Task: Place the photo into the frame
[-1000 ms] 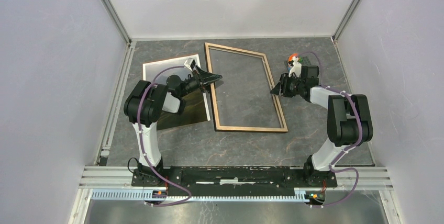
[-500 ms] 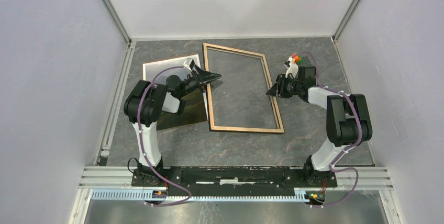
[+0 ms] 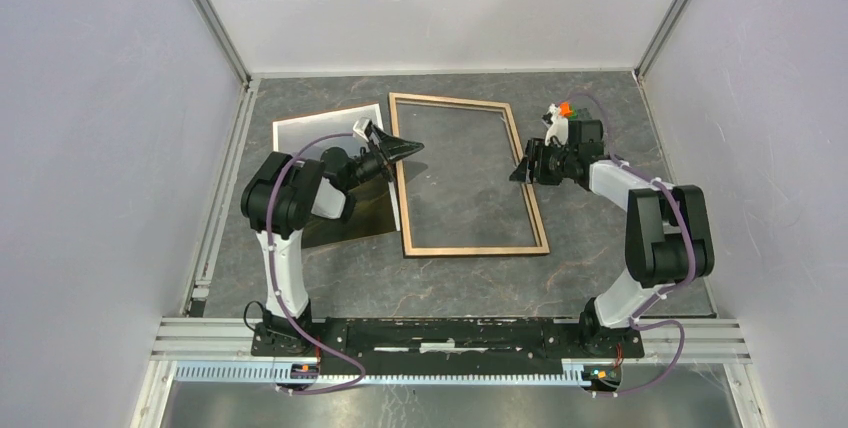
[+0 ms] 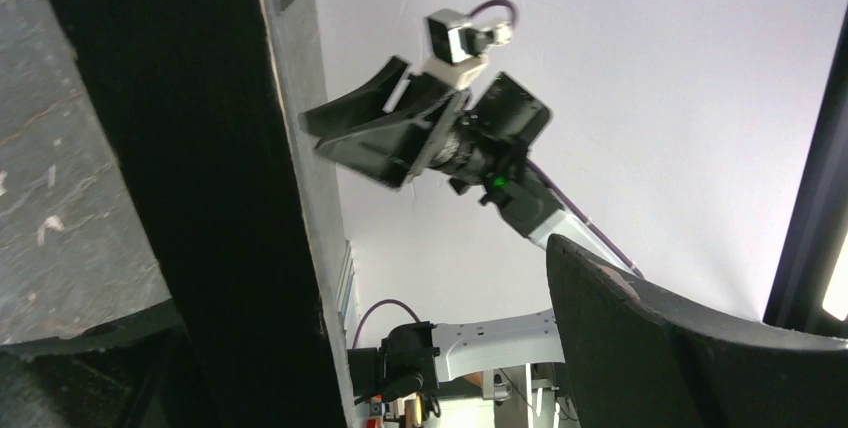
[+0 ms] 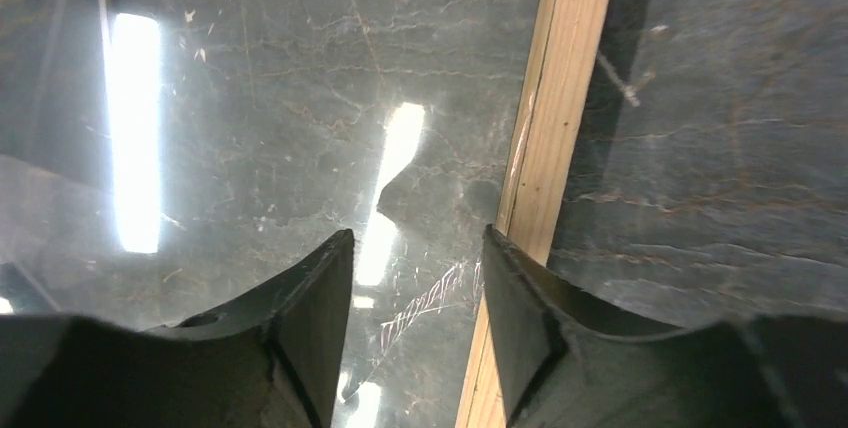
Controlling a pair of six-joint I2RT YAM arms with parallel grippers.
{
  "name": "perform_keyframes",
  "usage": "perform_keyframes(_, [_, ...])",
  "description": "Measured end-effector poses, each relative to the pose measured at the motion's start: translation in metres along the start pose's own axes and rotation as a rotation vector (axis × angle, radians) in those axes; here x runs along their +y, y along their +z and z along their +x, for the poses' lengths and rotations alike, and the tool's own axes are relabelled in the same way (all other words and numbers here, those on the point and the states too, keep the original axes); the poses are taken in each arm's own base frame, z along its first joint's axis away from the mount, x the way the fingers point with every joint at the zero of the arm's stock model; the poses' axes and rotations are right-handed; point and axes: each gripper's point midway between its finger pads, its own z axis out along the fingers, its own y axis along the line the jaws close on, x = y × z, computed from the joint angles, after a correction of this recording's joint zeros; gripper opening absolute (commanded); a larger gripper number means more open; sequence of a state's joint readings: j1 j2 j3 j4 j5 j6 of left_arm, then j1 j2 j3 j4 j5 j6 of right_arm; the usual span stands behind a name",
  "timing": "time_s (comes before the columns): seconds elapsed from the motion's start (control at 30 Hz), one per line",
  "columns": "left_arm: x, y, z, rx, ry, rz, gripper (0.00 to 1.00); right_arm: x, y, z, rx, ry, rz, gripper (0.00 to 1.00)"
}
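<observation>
The frame is tilted mid-table, its left side off the table, with its wood-brown rim up and glass inside. The photo lies left of it, partly under my left arm, its right edge by the frame's left rim. My left gripper is open at the frame's left rim. In the left wrist view the black rim stands between the spread fingers. My right gripper is open at the right rim. In the right wrist view one finger is over the wooden rim and the other over the glass.
A small orange and green piece sits at the far right, just behind my right wrist. A brown edge shows along the photo's far side. Grey walls close in the table on three sides. My right arm shows in the left wrist view.
The frame has slid and turned a little, so it sits squarer to the table. My right gripper has stayed at about the same place on the right rim. The left gripper has stayed at the left rim.
</observation>
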State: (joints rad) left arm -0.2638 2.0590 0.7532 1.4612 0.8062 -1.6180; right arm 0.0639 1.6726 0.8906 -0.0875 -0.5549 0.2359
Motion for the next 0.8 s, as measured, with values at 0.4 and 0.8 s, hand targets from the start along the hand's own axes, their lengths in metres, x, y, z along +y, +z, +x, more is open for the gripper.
perform_keyframes(0.4, [0.058, 0.011, 0.018, -0.025, -0.1, -0.165, 1.0, -0.012, -0.031, -0.041, -0.103, -0.042, 0.11, 0.64])
perform_keyframes(0.8, [0.096, 0.008, 0.021, -0.09, -0.005, -0.802, 1.0, -0.006, -0.043, -0.024, -0.092, -0.04, 0.11, 0.64])
